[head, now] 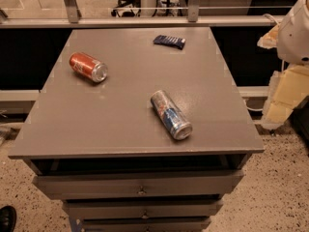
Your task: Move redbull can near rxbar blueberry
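Note:
The redbull can [171, 114] is slim, silver and blue with a red mark. It lies on its side on the grey table top [120, 110], right of the middle towards the front edge, its silver top pointing front-right. The rxbar blueberry [169, 41], a flat dark navy bar, lies near the table's far edge, right of centre. The two are well apart. My gripper [285, 98] shows as pale cream parts below the white arm housing [295, 30], at the right edge of the view. It is off the table's right side, away from both objects and holding nothing.
A shorter red-orange can [88, 67] lies on its side at the table's left. The table is a drawer cabinet with drawers [140, 185] below the front edge. A rail and glass partition [145, 21] run behind it. A dark shoe [7, 219] is at bottom left.

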Robot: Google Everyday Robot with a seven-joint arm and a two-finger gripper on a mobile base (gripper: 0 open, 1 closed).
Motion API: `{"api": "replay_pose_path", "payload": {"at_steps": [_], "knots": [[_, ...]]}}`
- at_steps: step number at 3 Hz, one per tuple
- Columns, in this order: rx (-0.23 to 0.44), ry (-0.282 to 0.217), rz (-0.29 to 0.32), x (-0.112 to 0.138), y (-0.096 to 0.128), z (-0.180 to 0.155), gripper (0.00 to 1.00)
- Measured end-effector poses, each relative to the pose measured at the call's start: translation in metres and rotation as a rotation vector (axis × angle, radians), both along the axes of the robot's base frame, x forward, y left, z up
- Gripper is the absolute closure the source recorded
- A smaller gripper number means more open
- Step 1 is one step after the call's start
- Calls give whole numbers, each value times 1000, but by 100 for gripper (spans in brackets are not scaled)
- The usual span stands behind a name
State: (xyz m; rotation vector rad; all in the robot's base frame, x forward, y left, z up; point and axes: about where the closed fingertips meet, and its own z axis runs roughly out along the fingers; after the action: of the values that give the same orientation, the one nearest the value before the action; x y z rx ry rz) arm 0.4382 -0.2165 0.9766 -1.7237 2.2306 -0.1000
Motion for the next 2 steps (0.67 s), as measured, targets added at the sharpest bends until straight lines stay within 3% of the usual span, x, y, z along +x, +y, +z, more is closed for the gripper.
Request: {"api": "replay_pose_path", "payload": {"at_steps": [2], "knots": [[32, -20, -19, 4, 7, -6, 0]]}}
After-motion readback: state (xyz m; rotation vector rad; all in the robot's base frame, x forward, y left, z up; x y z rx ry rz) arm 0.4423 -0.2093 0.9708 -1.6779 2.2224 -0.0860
